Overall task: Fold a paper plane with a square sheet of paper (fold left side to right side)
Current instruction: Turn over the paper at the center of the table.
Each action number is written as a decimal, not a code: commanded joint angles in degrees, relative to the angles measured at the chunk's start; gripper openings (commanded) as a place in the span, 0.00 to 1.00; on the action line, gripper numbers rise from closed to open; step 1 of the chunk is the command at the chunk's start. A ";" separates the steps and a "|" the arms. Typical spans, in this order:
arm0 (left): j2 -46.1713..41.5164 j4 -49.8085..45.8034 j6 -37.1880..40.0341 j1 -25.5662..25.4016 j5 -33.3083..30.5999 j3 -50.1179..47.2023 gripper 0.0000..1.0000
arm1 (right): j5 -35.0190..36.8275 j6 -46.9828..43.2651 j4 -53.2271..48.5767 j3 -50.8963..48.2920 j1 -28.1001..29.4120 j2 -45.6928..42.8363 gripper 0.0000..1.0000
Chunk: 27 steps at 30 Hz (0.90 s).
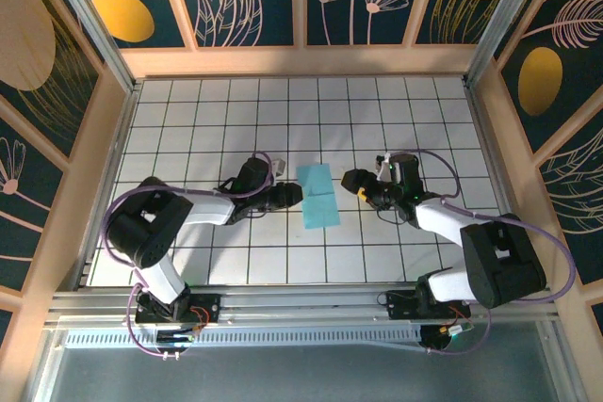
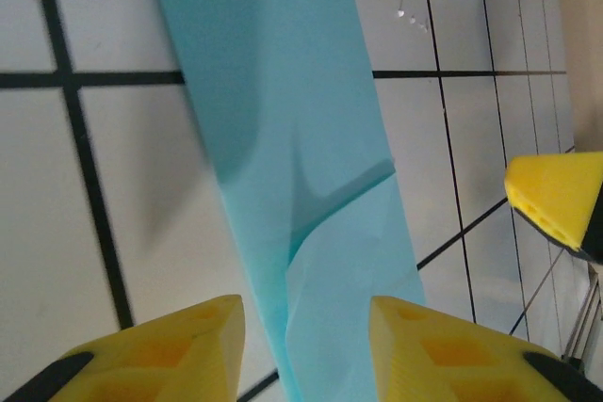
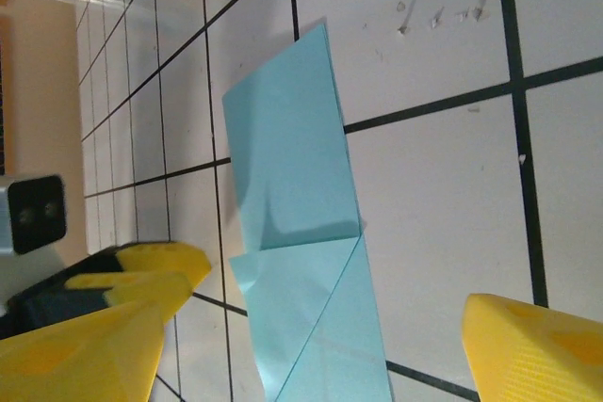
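Folded blue paper lies flat between two open pincers.
Top view: the paper (image 1: 317, 195) sits mid-frame on the desk (image 1: 283, 110), the left pincer (image 1: 290, 196) just beside its left edge and the right pincer (image 1: 355, 182) near its right. Left wrist: the paper runs top to bottom, passing between parted fingers (image 2: 188, 345). Right wrist: the paper lies at centre, with the fingers wide apart at the lower corners.

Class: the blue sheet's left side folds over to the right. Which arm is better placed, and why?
Probably left: the left gripper sits open at the left edge of the square sheet of paper; the right gripper stands apart on its right.
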 commanded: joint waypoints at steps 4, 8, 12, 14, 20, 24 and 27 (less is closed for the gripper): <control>5.28 3.30 0.50 0.22 2.55 3.53 0.30 | -1.42 0.53 3.01 -0.47 -0.47 -1.10 0.83; 6.79 2.84 1.03 0.16 2.55 4.19 0.25 | -1.54 0.23 2.75 -0.48 -0.52 -0.85 0.83; 7.57 3.46 0.77 0.20 3.00 4.09 0.20 | -1.59 -0.02 2.74 -0.48 -0.70 -0.22 0.83; 7.82 3.63 0.69 0.15 3.42 3.99 0.16 | -1.76 -0.04 2.97 -0.52 -0.64 0.23 0.83; 5.14 6.35 0.26 0.15 2.93 2.41 0.03 | -5.43 -0.22 4.63 -0.15 -0.49 2.46 0.79; 1.03 8.06 0.04 0.15 1.85 0.76 0.00 | -8.28 -1.08 4.51 0.87 0.81 4.70 0.72; -0.95 10.19 -1.37 0.15 1.87 -0.34 0.00 | -8.97 -1.14 5.45 1.69 2.69 6.77 0.66</control>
